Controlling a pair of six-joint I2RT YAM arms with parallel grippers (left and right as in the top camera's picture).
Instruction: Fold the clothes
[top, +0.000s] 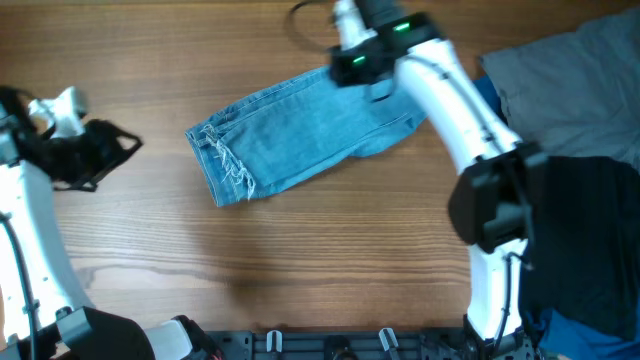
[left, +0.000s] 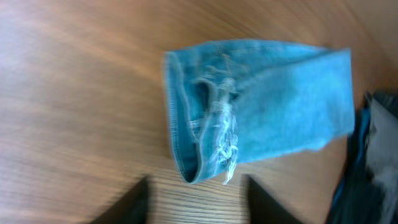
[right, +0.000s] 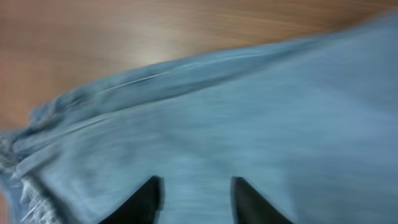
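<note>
The light blue denim jeans (top: 300, 130) lie folded into a slanted bundle at the table's middle back, frayed hems at the left end. In the left wrist view the jeans (left: 273, 106) lie ahead with frayed hems at the left. My left gripper (top: 120, 148) (left: 196, 199) is open and empty, over bare wood left of the jeans. My right gripper (top: 372, 85) (right: 194, 193) is open above the jeans' right end; the right wrist view shows the denim (right: 249, 124) between and beneath the fingers, blurred.
A grey cloth (top: 570, 80) and dark clothing (top: 590, 230) lie at the table's right side. A dark garment edge (left: 373, 162) shows at the right of the left wrist view. Bare wood lies in front of the jeans.
</note>
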